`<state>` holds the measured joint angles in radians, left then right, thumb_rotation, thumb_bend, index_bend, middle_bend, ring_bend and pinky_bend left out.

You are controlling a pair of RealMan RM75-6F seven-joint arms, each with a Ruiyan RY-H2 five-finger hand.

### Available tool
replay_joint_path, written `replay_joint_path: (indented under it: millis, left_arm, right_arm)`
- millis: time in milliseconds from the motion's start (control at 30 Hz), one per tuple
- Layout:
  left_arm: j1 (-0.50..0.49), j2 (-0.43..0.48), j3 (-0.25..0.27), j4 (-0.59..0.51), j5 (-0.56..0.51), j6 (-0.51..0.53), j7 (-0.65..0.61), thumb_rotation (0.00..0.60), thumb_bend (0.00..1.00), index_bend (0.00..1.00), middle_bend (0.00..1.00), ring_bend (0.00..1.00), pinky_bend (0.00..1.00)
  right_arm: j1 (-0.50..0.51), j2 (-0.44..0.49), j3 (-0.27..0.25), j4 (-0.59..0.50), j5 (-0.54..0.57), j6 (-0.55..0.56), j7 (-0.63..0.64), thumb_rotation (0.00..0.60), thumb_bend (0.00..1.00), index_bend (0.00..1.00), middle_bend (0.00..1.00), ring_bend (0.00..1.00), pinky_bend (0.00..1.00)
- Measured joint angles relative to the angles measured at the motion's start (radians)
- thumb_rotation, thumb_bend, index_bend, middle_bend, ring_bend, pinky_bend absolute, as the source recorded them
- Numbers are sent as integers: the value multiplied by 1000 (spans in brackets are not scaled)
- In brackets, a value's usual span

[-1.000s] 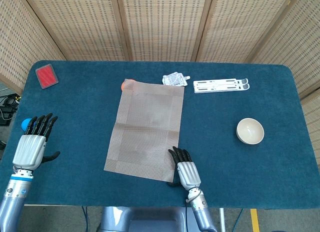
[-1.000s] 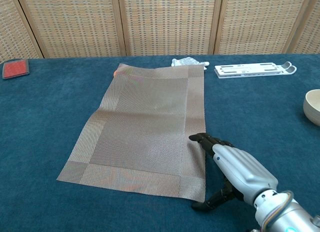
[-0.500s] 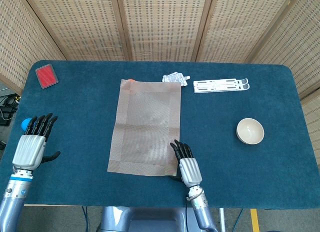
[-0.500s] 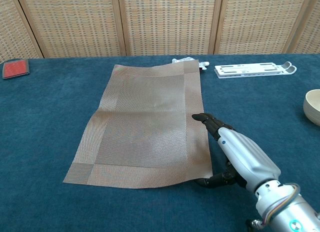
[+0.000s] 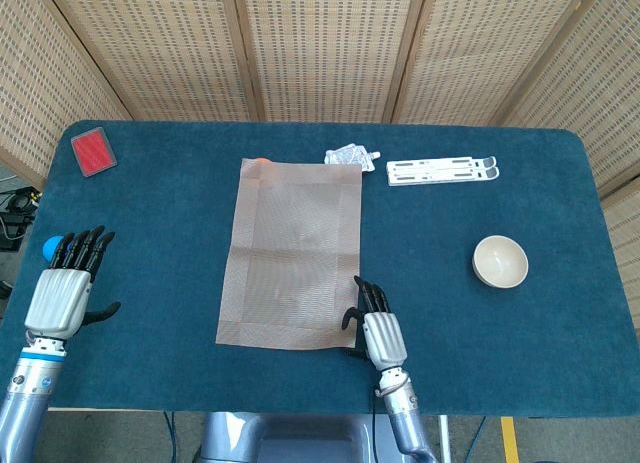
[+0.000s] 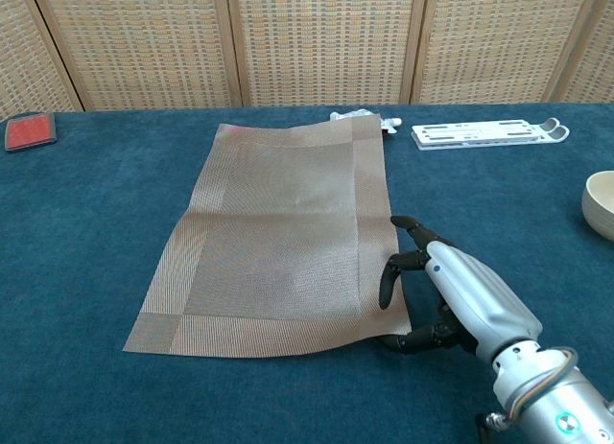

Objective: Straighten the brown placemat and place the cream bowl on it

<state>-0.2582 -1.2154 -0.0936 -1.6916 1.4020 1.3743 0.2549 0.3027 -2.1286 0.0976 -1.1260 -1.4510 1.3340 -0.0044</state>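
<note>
— Two hands are seen here. How is the right hand (image 6: 451,295) placed?

— It is set at the near right corner of the placemat (image 5: 291,251). In the chest view its fingers (image 6: 414,231) are spread and a little bent, with dark tips (image 6: 385,289) hanging at the mat's right edge. The thumb is curled low, close to the corner. Nothing is gripped by it. Whether the tips really touch the mat cannot be told from either view.

— And the left hand (image 5: 64,291)?

— It is seen only in the head view, at the near left edge of the table (image 5: 150,233), well apart from the mat. The fingers are stretched out and apart, and nothing is held.

— Where is the mat lying?

— It is spread out in the middle of the table, with its near right corner raised a little and its long sides running away from the robot. The sides are almost parallel to the table's edges.

— And the bowl (image 5: 500,260)?

— It is standing upright on the blue cloth to the right, well apart from the mat and from both hands.

— What else is seen?

— A white rack (image 5: 442,170) and a small clear packet (image 5: 351,159) are lying beyond the mat's far right corner. A red card (image 5: 94,150) is lying at the far left corner of the table.
</note>
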Motion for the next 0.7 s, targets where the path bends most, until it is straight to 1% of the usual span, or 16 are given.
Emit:
replay_joint_path:
  millis: [167, 333, 433, 533, 700]
  left_arm:
    - [0, 1, 1, -1, 1, 1, -1, 600, 125, 0, 0, 0, 0]
    - [0, 2, 1, -1, -1, -2, -4, 600, 124, 0, 0, 0, 0]
    - [-1, 2, 2, -2, 0, -3, -4, 600, 125, 0, 0, 0, 0]
    - [-1, 2, 2, -2, 0, -3, -5, 600, 125, 0, 0, 0, 0]
    - [-1, 2, 1, -2, -1, -3, -5, 600, 125, 0, 0, 0, 0]
  right_arm:
    - [-1, -1, 0, 2, 0, -2, 4, 600, 413, 715, 158, 0, 0]
    - [-3, -1, 2, -2, -2, 3, 5, 600, 522, 718, 158, 0, 0]
    - [-4, 1, 4, -8, -2, 5, 4, 600, 565, 718, 155, 0, 0]
    - [-4, 4, 5, -15, -3, 5, 2, 600, 587, 720, 154, 0, 0]
    - [-5, 9, 7, -24, -4, 8, -2, 600, 593, 723, 153, 0, 0]
